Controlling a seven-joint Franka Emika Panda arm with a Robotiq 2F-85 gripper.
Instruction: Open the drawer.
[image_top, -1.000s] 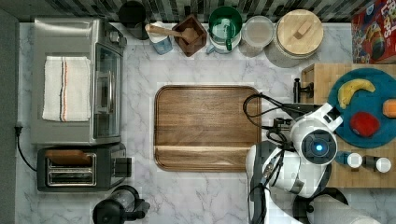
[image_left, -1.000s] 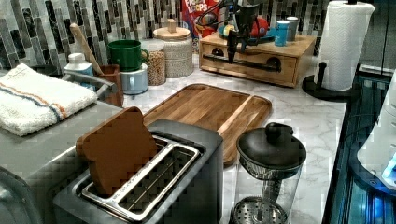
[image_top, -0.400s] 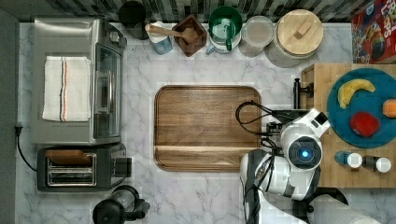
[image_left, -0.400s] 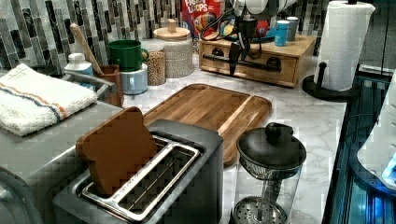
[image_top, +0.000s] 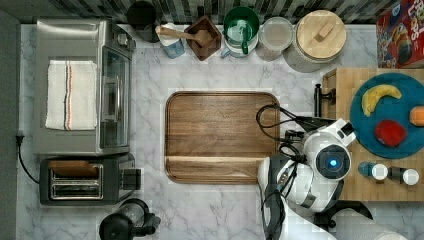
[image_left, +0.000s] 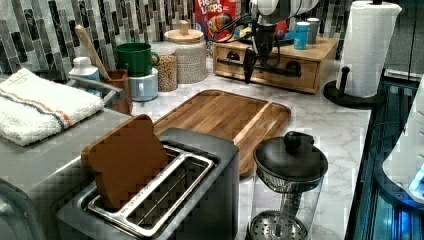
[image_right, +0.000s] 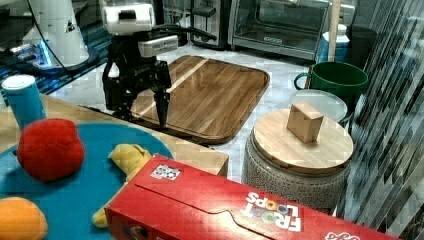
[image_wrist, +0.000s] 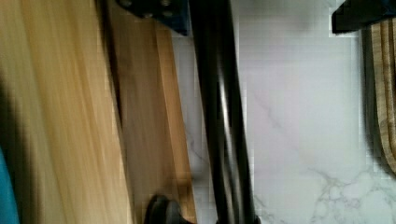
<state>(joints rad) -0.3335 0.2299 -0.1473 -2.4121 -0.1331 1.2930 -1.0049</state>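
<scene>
The end effector (image_right: 150, 107) hangs with its fingers spread apart astride the black bar handle (image_wrist: 224, 116) of the drawer (image_left: 270, 67), which sits shut at the worktop's (image_top: 210, 70) 3 o'clock edge in the top view.

The tray (image_top: 222, 136) is lying at the middle of the counter (image_top: 215, 215). In the top view, the toaster oven (image_top: 80, 87) is standing to the tray's left, the toaster (image_top: 82, 179) just below it. The drawer (image_left: 267, 67) is sitting to the tray's right, its handle (image_wrist: 224, 112) facing the tray, with the claw (image_right: 141, 107) hanging between them over the handle.
</scene>
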